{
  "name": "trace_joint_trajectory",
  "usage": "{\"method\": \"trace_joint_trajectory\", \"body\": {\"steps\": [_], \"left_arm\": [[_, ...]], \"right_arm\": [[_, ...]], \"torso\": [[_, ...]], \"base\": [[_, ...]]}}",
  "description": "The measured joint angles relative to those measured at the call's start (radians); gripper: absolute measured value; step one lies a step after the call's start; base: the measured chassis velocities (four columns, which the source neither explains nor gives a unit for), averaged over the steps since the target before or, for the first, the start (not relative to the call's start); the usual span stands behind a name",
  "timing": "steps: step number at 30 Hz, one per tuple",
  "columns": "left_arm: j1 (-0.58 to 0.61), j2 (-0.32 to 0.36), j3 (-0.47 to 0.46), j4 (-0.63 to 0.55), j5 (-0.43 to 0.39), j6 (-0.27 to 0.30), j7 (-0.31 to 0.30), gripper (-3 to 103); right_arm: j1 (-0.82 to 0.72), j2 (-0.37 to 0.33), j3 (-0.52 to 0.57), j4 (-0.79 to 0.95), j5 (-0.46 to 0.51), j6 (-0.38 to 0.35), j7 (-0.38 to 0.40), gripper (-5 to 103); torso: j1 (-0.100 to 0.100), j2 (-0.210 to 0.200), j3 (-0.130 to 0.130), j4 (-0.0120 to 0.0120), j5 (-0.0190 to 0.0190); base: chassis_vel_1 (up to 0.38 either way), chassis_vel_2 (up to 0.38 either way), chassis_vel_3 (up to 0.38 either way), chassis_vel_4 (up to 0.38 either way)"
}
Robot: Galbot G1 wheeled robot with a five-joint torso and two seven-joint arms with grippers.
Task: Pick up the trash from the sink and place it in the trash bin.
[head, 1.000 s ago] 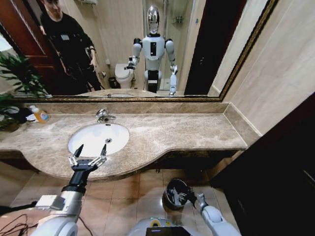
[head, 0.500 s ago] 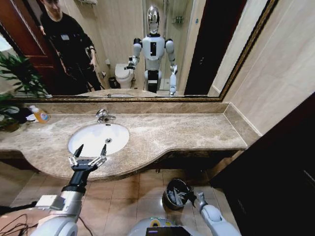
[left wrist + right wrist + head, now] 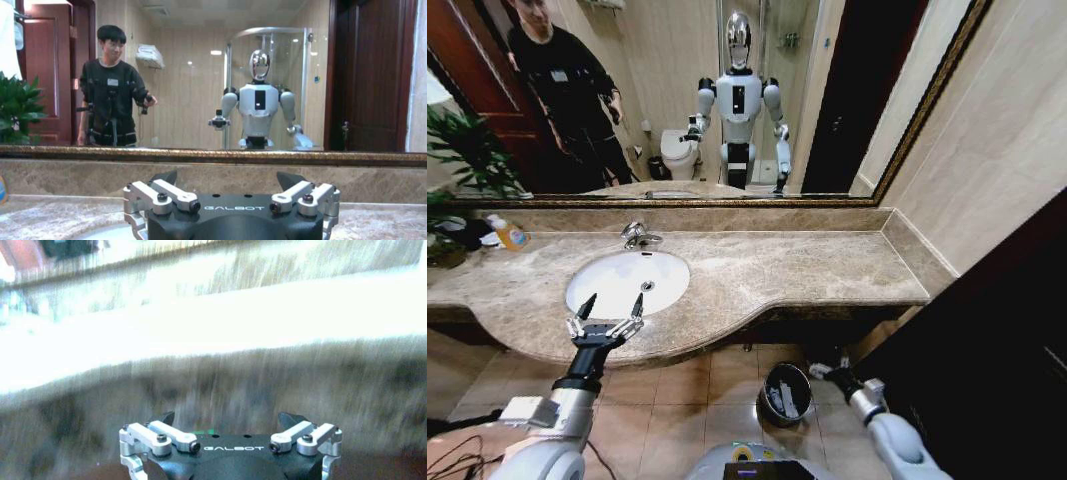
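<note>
Two grippers in your frames: right gripper (image 3: pixel 825 370) was rising fast, well off the floor, fingers spread and empty, just right of the trash bin (image 3: pixel 784 392), where small bits lay inside. Left gripper (image 3: pixel 611 305) hovered spread wide over the sink's (image 3: pixel 627 280) near rim; beyond it stood the faucet (image 3: pixel 637 236).
</note>
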Motion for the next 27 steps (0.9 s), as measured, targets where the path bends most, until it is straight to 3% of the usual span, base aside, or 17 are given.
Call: {"method": "trace_joint_trajectory", "body": {"steps": [3,4,6,10,27], "left_arm": [[0.000,0.000,0.000,0.000,0.000,0.000,0.000,100],[0.000,0.000,0.000,0.000,0.000,0.000,0.000,100],[0.000,0.000,0.000,0.000,0.000,0.000,0.000,100],[0.000,0.000,0.000,0.000,0.000,0.000,0.000,100],[0.000,0.000,0.000,0.000,0.000,0.000,0.000,100]], "right_arm": [[0.019,0.022,0.037,0.139,0.033,-0.022,0.122,100],[0.019,0.022,0.037,0.139,0.033,-0.022,0.122,100],[0.081,0.059,0.042,0.191,0.004,-0.032,0.250,100],[0.124,0.086,0.044,0.198,-0.043,-0.033,0.289,100],[0.091,0.087,0.068,0.231,0.028,-0.035,0.130,100]], "torso": [[0.000,0.000,0.000,0.0000,-0.0003],[0.000,0.000,0.000,0.0000,-0.0003],[0.000,0.000,0.000,0.0001,-0.0001],[0.000,0.000,0.000,0.0002,0.0002],[0.000,0.000,0.000,0.0000,0.0000]], "base": [[0.000,0.000,0.000,0.000],[0.000,0.000,0.000,0.000],[0.000,0.000,0.000,0.000],[0.000,0.000,0.000,0.000],[0.000,0.000,0.000,0.000]]}}
